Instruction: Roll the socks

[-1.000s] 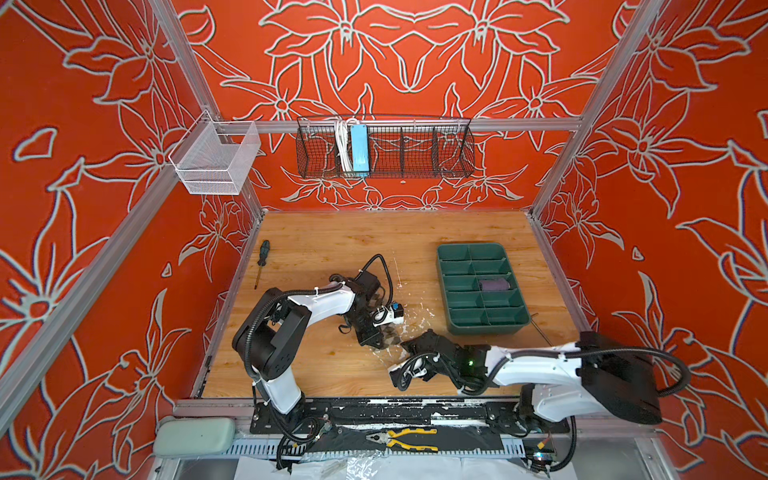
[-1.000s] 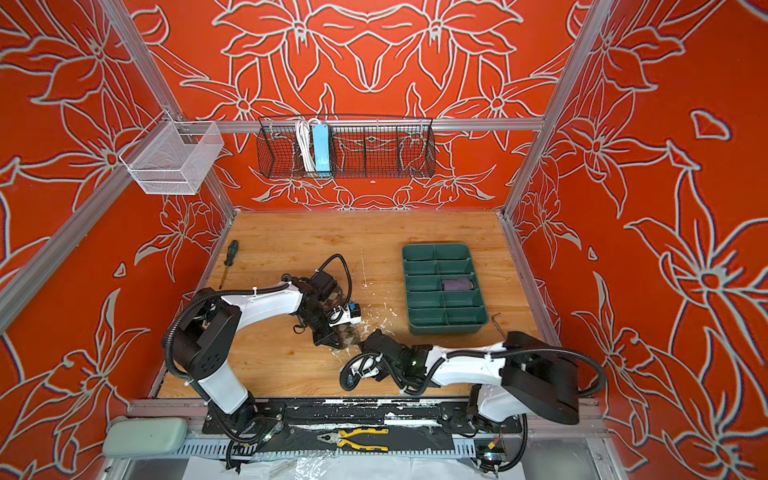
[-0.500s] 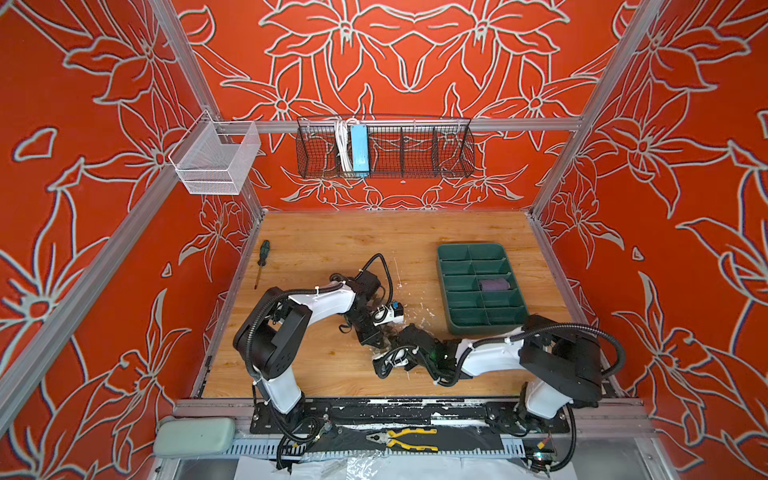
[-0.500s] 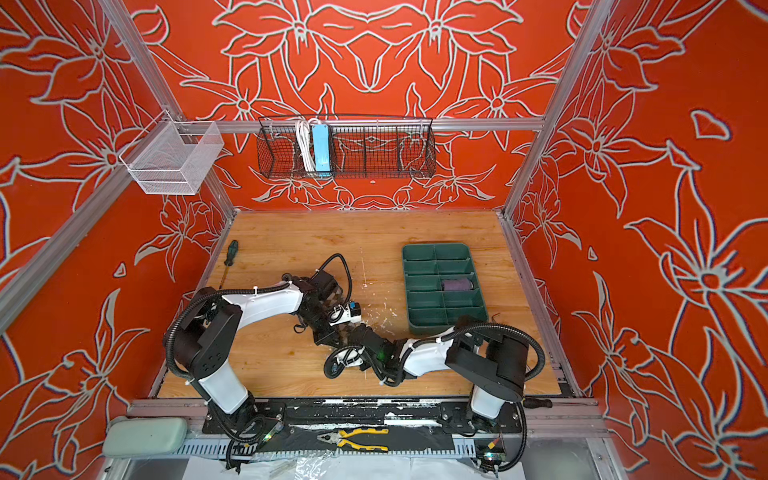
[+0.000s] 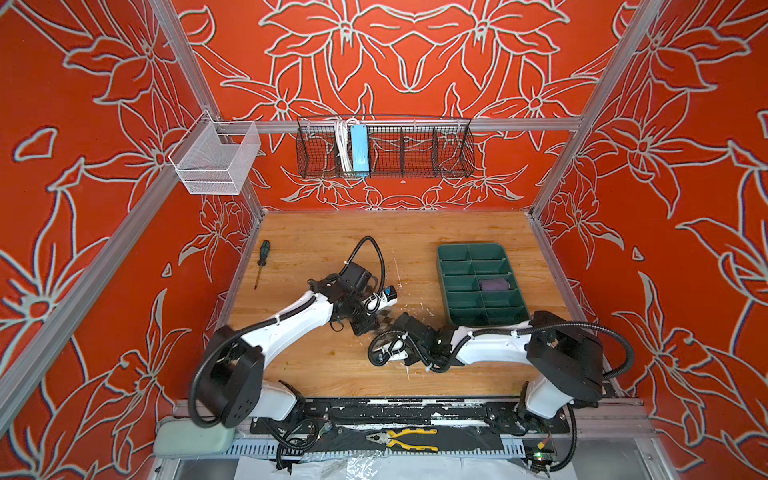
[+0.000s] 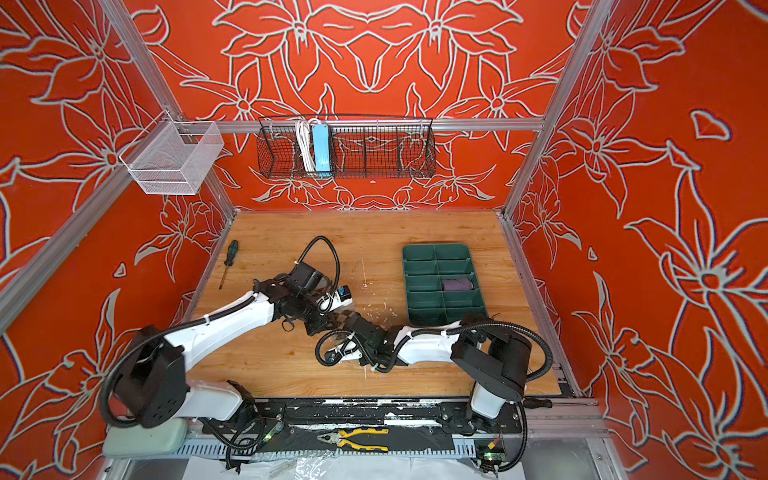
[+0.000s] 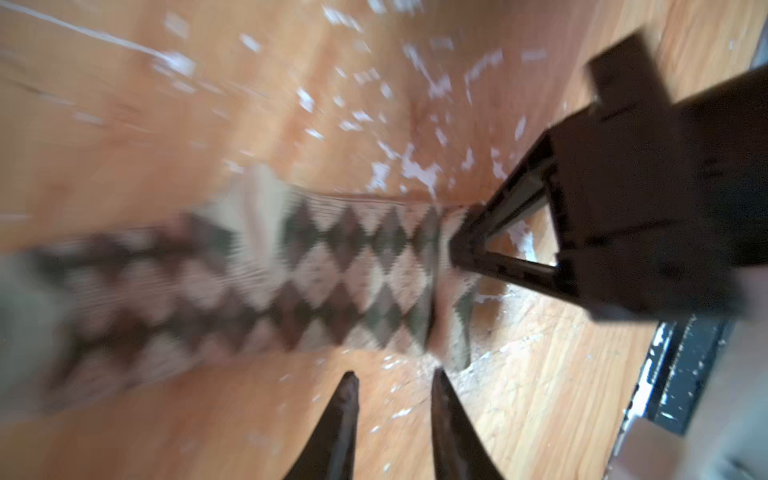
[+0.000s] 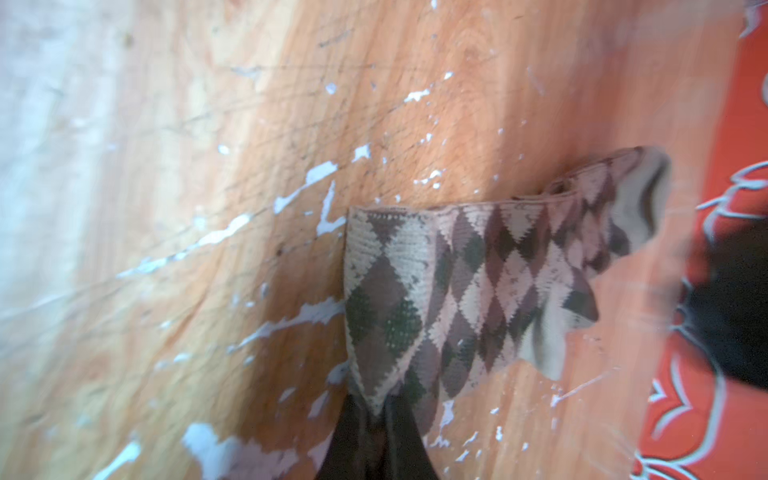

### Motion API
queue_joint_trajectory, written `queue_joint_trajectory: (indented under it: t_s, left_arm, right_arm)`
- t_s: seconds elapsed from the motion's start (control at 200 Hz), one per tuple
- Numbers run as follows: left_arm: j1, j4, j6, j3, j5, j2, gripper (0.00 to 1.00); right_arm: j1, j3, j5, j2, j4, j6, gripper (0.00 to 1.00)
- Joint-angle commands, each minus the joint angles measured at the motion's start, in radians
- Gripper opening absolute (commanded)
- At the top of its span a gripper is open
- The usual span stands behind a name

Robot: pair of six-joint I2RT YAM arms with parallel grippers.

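A screwdriver [image 5: 261, 259] lay by the left edge of the wooden table [image 5: 332, 365]. Near the middle of the table, the left gripper [image 7: 395, 374] stood with its jaws slightly spread and empty, its tips just beside the long edge of the argyle sock [image 7: 332, 270]. That sock lay flat on the wood. The right gripper [image 8: 376, 411] was pinched tight on the sock's end, bunching the fabric there. Toward the right edge sat a green tray [image 5: 459, 299], with the rolled purple sock [image 5: 492, 284] in the middle compartment of its right column.
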Motion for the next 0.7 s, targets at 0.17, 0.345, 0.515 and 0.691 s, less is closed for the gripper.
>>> queue_joint_trajectory:
  t_s: [0.17,0.345,0.515,0.691]
  left_arm:
    - [0.005,0.159,-0.157,-0.136,-0.333,-0.639,0.46]
    - [0.005,0.084,0.018,-0.201,-0.048,-0.961,0.59]
    - [0.003,-0.104,0.146,-0.163,0.04,-0.89,0.57]
    - [-0.154,-0.058,0.255,-0.219,-0.104,-0.77,0.56]
  right_arm:
    - [-0.072,0.252,-0.301,0.099,-0.635,0.08,0.0]
    - [-0.147,0.464,-0.47,0.264,-0.857,0.107,0.0]
    - [-0.222,0.673,-0.581,0.452,-1.019,0.111,0.0]
    - [-0.269,0.838,-0.614,0.606,-1.144,0.1,0.0]
